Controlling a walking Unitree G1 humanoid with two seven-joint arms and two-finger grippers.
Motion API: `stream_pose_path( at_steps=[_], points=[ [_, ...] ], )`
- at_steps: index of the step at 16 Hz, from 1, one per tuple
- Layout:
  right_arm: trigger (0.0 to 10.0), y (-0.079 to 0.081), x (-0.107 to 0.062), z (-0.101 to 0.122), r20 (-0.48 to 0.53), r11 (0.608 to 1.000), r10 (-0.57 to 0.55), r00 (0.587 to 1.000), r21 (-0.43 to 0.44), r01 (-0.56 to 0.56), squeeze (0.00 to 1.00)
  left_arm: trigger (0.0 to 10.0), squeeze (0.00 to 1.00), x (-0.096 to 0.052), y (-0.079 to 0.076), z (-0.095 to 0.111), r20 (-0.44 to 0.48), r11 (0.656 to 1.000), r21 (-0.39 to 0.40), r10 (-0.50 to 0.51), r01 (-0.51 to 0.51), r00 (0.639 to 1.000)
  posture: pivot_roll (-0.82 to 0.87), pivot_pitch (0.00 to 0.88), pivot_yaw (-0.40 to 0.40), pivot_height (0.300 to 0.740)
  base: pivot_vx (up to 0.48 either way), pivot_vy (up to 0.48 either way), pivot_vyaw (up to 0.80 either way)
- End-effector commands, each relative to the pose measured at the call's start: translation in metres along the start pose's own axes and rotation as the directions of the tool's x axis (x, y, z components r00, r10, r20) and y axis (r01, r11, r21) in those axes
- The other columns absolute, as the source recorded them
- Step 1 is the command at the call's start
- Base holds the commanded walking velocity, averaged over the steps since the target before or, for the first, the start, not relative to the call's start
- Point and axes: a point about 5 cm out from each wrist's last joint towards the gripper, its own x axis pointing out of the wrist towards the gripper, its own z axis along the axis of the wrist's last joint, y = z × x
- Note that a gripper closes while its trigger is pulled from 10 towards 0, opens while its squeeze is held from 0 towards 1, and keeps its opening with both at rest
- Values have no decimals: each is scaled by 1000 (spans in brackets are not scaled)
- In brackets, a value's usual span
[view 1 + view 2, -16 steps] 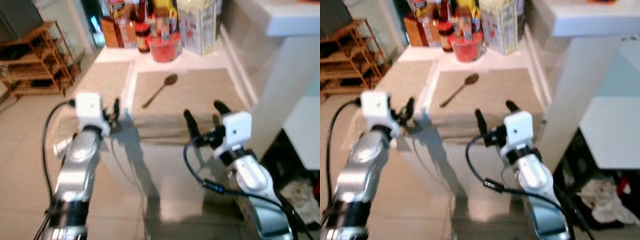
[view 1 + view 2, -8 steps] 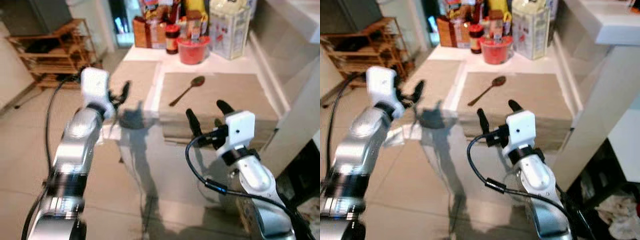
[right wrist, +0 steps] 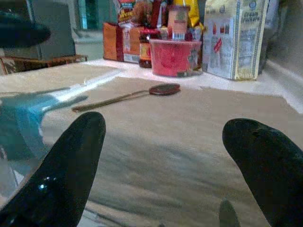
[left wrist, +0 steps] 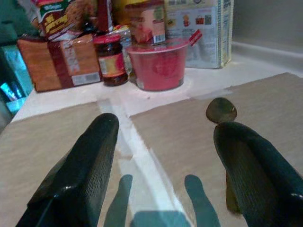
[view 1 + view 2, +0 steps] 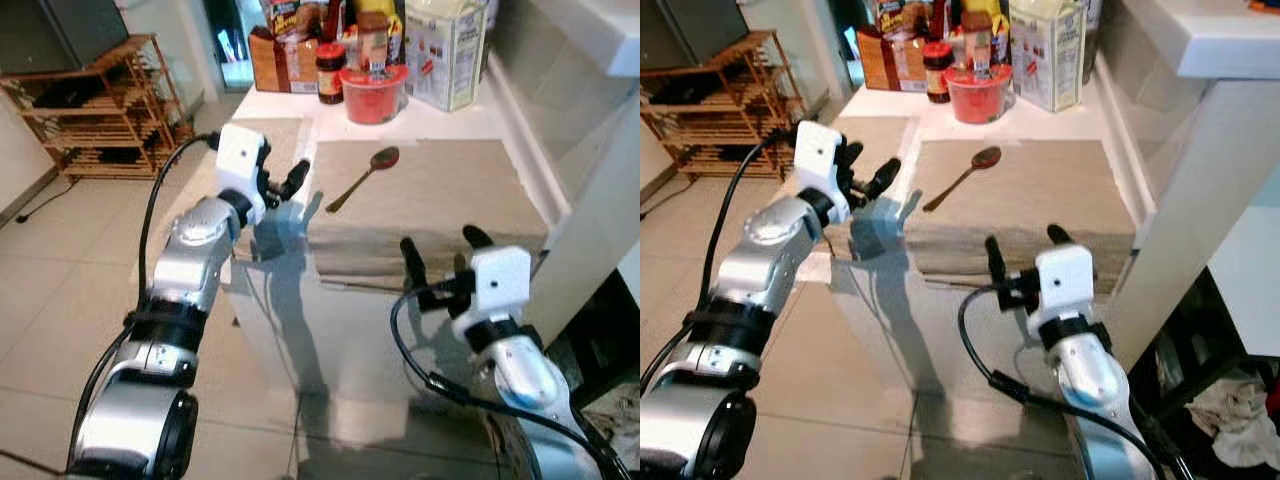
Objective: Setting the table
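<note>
Bright, directional light falls on the scene; the front below the tabletop (image 5: 430, 120) shows the arms' shadows and glares pale. Head views are slightly soft; the left pincer (image 4: 165, 156) casts finger shadows, its near fingers (image 4: 80, 175) blurred.

I see the spoon (image 5: 362, 173) lying on the right mat (image 5: 440, 195) on the counter (image 5: 430, 118), the left mat (image 5: 262, 140) beside it, the tub (image 5: 372, 95), jar (image 5: 329, 72) and boxes (image 5: 446, 50) behind them, and a wooden shelf (image 5: 95, 110) far left on the floor.
</note>
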Motion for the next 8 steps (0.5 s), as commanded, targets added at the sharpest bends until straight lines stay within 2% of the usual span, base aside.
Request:
stream_pose_path(
  at_steps=[1, 4, 8],
  points=[
    [10000, -1, 0, 7, 19, 1000, -7, 1000, -10, 7, 0, 10000, 0, 3, 0, 4, 22, 1000, 4, 0, 0, 1000, -200, 0, 136, 740, 0, 0, -750],
    [10000, 1, 0, 6, 23, 1000, 6, 1000, -10, -5, 0, 10000, 0, 3, 1, 2, 38, 1000, -7, 22, -22, 999, -195, 0, 126, 740, 0, 0, -740],
    [10000, 4, 4, 5, 32, 1000, 20, 999, -18, -19, 0, 10000, 0, 0, 3, -3, 41, 999, 9, 42, -43, 998, -182, 0, 119, 740, 0, 0, 0]
  ],
)
